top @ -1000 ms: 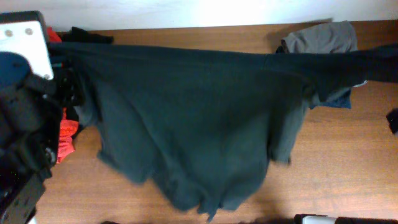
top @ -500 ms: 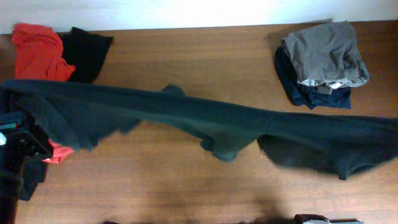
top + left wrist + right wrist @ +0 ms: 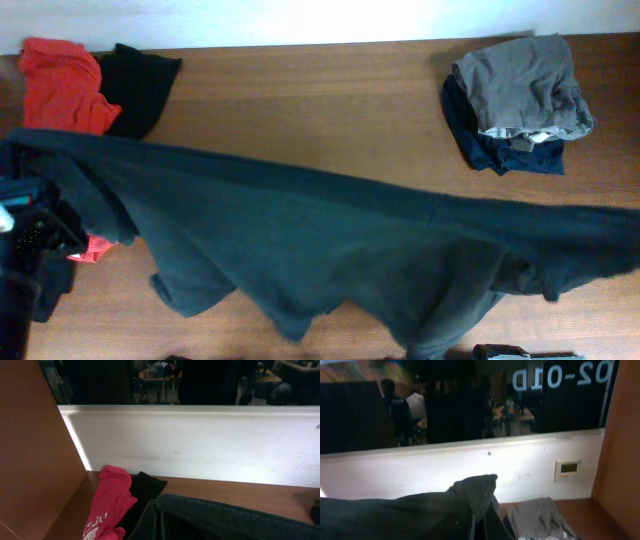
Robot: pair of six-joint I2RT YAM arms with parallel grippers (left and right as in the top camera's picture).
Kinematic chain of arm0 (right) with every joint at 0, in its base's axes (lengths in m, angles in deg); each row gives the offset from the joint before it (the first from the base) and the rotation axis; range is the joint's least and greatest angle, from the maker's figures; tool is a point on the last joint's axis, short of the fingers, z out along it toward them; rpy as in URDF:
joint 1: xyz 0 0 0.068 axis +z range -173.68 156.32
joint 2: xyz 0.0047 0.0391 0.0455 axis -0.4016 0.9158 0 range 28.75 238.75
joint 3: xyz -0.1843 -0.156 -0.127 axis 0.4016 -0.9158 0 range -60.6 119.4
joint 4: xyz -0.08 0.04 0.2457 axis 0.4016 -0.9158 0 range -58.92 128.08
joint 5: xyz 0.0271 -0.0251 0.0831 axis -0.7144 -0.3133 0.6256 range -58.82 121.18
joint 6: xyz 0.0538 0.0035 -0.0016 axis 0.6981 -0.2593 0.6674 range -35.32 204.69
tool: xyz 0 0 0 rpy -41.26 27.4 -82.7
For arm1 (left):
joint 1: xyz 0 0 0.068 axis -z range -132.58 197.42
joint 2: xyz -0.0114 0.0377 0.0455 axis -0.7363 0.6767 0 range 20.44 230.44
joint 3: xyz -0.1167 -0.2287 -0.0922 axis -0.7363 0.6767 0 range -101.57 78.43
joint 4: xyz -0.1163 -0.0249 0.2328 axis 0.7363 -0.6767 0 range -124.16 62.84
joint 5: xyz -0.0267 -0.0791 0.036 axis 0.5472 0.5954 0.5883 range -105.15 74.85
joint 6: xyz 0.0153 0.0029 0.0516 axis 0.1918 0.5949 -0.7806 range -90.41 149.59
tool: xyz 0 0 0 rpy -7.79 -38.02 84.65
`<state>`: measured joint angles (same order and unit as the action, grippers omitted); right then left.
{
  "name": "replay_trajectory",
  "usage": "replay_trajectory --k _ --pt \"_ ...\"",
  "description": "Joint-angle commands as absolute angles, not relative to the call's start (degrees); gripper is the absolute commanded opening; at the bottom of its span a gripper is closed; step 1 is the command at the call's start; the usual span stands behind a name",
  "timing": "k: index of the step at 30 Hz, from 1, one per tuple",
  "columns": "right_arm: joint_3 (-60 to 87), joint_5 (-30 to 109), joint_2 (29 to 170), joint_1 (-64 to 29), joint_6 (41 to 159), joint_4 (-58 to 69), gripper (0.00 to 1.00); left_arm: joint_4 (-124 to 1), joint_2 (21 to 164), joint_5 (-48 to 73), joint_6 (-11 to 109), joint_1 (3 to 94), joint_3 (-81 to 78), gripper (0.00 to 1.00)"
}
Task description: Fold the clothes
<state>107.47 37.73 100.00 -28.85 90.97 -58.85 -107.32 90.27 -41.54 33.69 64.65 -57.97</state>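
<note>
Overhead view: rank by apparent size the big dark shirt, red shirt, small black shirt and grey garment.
Largest: big dark shirt.
Then: grey garment.
Last: red shirt and small black shirt. Their visible parts look alike, and the red one is partly covered.

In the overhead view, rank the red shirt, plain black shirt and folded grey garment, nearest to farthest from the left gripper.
1. red shirt, back left corner.
2. plain black shirt, just right of it.
3. folded grey garment, far right.

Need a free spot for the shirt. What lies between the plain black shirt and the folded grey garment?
Bare table, in the overhead view, between plain black shirt and folded grey garment; the large dark shirt spreads nearer the front.
</note>
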Motion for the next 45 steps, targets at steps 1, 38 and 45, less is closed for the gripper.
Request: replay_trajectory --k 1,38,45 --pt "105.50 30.87 104.04 -29.37 91.62 -58.17 0.04 -107.19 93.54 -47.60 33.19 64.02 -58.12 0.00" --pt "102.90 37.77 168.19 -29.24 90.99 -40.44 0.04 -83.23 151.31 -48.82 33.19 54.99 -58.12 0.00" --pt "102.88 38.49 177.39 -27.93 90.97 -29.45 0.04 -69.16 161.02 -48.62 33.19 55.01 -58.12 0.00"
